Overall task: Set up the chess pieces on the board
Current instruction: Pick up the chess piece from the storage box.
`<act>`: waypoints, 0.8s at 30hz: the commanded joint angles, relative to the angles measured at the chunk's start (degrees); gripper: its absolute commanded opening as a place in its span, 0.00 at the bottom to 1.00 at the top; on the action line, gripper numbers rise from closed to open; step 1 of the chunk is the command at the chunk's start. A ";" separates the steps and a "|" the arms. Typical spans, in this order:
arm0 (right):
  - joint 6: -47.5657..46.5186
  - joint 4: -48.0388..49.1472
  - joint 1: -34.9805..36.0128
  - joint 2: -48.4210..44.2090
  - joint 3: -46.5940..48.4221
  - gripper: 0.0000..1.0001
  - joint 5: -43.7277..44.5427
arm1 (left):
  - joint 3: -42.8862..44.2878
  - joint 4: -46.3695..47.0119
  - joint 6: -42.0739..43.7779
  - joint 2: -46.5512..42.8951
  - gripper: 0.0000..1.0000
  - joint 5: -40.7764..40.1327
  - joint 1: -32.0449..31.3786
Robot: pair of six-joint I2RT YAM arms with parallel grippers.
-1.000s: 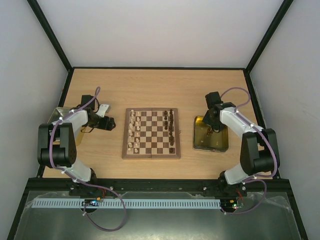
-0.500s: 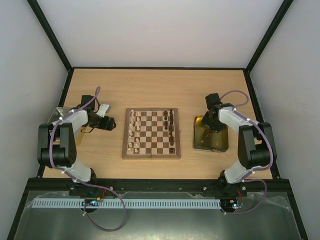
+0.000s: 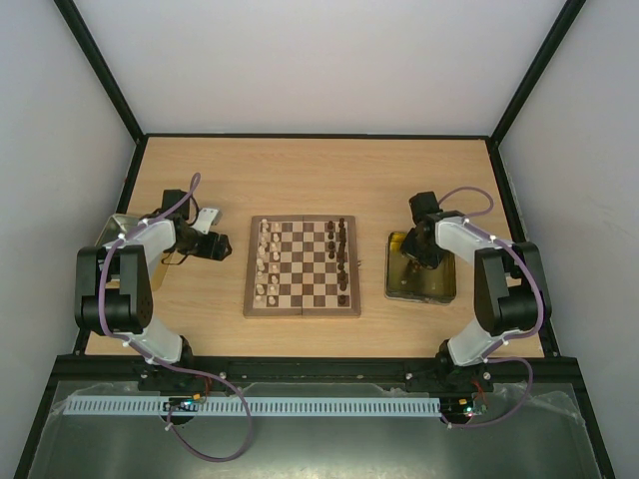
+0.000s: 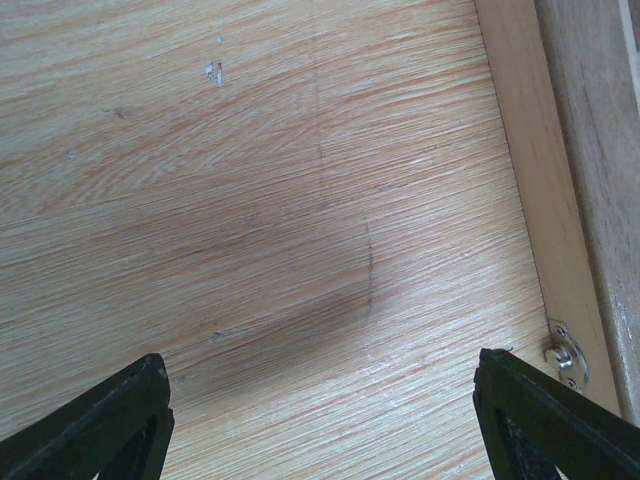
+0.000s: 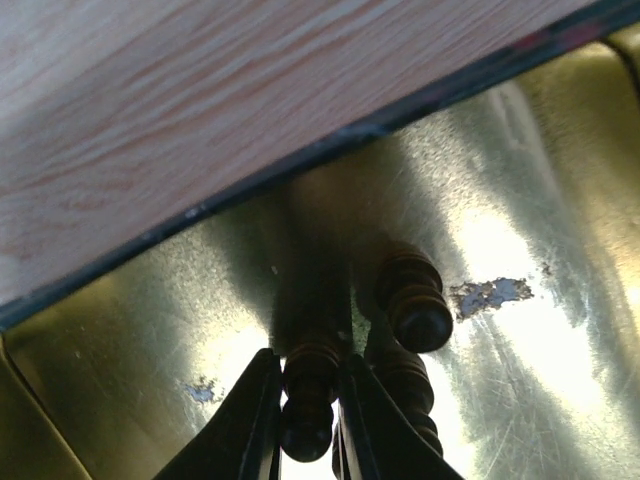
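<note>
The chessboard [image 3: 302, 266] lies mid-table, with cream pieces [image 3: 264, 261] along its left columns and dark pieces [image 3: 341, 257] along its right columns. My right gripper [image 3: 416, 261] is down in the shiny gold tray [image 3: 445, 289] right of the board. In the right wrist view it [image 5: 308, 412] is shut on a dark brown piece [image 5: 310, 395]. Two other dark pieces [image 5: 414, 300] lie just to its right in the tray [image 5: 130, 320]. My left gripper [image 3: 218, 245] hangs left of the board; in the left wrist view it [image 4: 320, 400] is open and empty over bare table.
A dull tin [image 3: 110, 232] sits at the table's left edge behind my left arm. The chessboard's wooden side with a metal clasp [image 4: 566, 358] shows at the right of the left wrist view.
My right arm has drawn in and lowered into the gold tray. My left arm has not moved.
</note>
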 commanded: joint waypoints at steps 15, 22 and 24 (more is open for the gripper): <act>-0.51 -1.31 0.82 -3.76 0.20 0.02 0.67 | -0.18 -0.75 0.52 -0.99 0.82 0.38 0.07; -0.91 -4.99 7.11 -5.17 5.35 0.02 4.93 | 0.09 -0.78 0.41 -0.68 0.82 0.04 0.08; -1.12 -7.38 10.67 -5.55 7.97 0.02 6.30 | 0.16 -0.87 0.34 -0.56 0.82 -0.10 0.08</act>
